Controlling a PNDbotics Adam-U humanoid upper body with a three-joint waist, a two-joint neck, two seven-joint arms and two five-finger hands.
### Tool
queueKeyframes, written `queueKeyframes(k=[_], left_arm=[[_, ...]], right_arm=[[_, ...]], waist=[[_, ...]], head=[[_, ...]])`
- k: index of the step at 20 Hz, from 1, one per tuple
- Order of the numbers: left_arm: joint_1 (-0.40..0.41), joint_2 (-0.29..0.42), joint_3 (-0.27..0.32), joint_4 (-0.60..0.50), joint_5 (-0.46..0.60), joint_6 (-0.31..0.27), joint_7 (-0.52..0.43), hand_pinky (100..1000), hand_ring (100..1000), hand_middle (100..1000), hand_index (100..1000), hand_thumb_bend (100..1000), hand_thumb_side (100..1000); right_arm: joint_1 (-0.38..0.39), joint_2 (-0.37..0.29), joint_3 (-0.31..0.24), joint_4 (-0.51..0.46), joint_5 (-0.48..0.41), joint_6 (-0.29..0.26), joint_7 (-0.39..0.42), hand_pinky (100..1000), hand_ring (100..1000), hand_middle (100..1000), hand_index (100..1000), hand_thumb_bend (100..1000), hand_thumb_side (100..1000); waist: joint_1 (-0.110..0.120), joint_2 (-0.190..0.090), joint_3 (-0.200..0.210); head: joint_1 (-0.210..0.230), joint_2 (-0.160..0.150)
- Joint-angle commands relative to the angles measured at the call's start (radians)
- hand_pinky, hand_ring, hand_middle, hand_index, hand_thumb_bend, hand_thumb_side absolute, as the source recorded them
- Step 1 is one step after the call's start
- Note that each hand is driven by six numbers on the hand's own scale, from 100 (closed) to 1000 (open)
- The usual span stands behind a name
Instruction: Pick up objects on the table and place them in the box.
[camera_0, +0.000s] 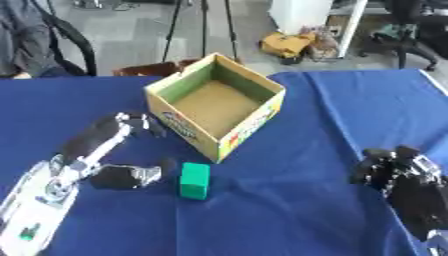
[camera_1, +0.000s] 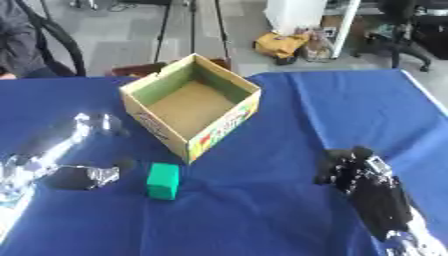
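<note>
While green block (camera_0: 194, 180) lies beside left robot hand (camera_0: 127, 176), fingers spread, box (camera_0: 216, 112) behind

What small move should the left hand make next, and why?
Probably reach forward and down to the green block. The left hand hovers beside the block on the blue table, seemingly not yet holding it, and the open box looks empty.
</note>
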Motion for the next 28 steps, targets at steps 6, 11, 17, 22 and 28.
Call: queueKeyframes(k=[6, 11, 17, 22, 28], left_arm=[[-0.052, -0.020, -0.025, 0.065, -0.032, -0.034, 0.005, 635, 833, 604, 736, 482, 581], [-0.072, -0.007, -0.048, 0.103, -0.032, -0.081, -0.021, 658, 845, 619, 761, 498, 631], [-0.090, 0.004, -0.051, 0.130, -0.026, -0.114, -0.055, 662, 844, 618, 771, 532, 665], [-0.105, 0.004, -0.055, 0.152, -0.029, -0.128, -0.060, 663, 840, 613, 771, 522, 665], [-0.121, 0.001, -0.069, 0.197, -0.022, -0.143, -0.078, 662, 833, 598, 771, 496, 702]], right_arm=[[-0.007, -0.007, 0.002, -0.009, -0.003, 0.000, 0.005, 643, 582, 565, 746, 100, 916], [-0.008, -0.007, 0.003, -0.009, -0.002, 0.001, 0.006, 643, 582, 565, 746, 100, 917], [-0.009, -0.007, 0.004, -0.009, -0.001, 0.002, 0.007, 643, 582, 565, 746, 100, 917], [-0.010, -0.006, 0.005, -0.008, -0.001, 0.002, 0.008, 643, 582, 565, 746, 100, 918], [-0.012, -0.005, 0.007, -0.008, -0.001, 0.003, 0.009, 643, 582, 565, 746, 100, 919]], waist=[[-0.001, -0.015, -0.003], [0.001, -0.013, -0.008], [0.002, -0.013, -0.012], [0.002, -0.011, -0.015], [0.003, -0.011, -0.019]], head=[[0.009, -0.004], [0.014, -0.003], [0.016, -0.002], [0.018, -0.002], [0.021, -0.003]])
